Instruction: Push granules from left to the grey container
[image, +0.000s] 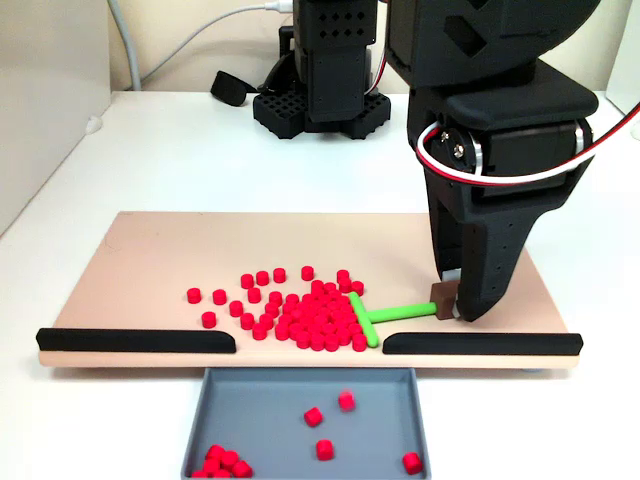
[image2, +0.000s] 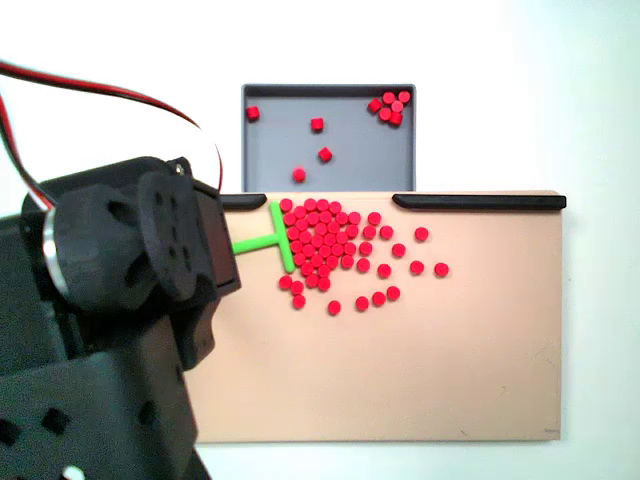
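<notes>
Many red granules (image: 310, 310) (image2: 330, 245) lie heaped on the beige board (image: 150, 270) (image2: 450, 360), with stragglers spread to one side. A green T-shaped pusher stick (image: 375, 318) (image2: 277, 240) rests with its crossbar against the heap. In a fixed view my black gripper (image: 455, 305) is shut on the brown block at the stick's far end. The grey container (image: 225, 420) (image2: 350, 165) sits against the board's edge, at the gap between two black strips, and holds several granules (image: 225, 462) (image2: 390, 105). In another fixed view the arm body hides the fingertips.
Two black strips (image: 135, 340) (image: 480, 343) (image2: 480, 201) line the board's edge on either side of the gap. The arm's base (image: 320, 100) stands behind the board with cables. White table surrounds everything.
</notes>
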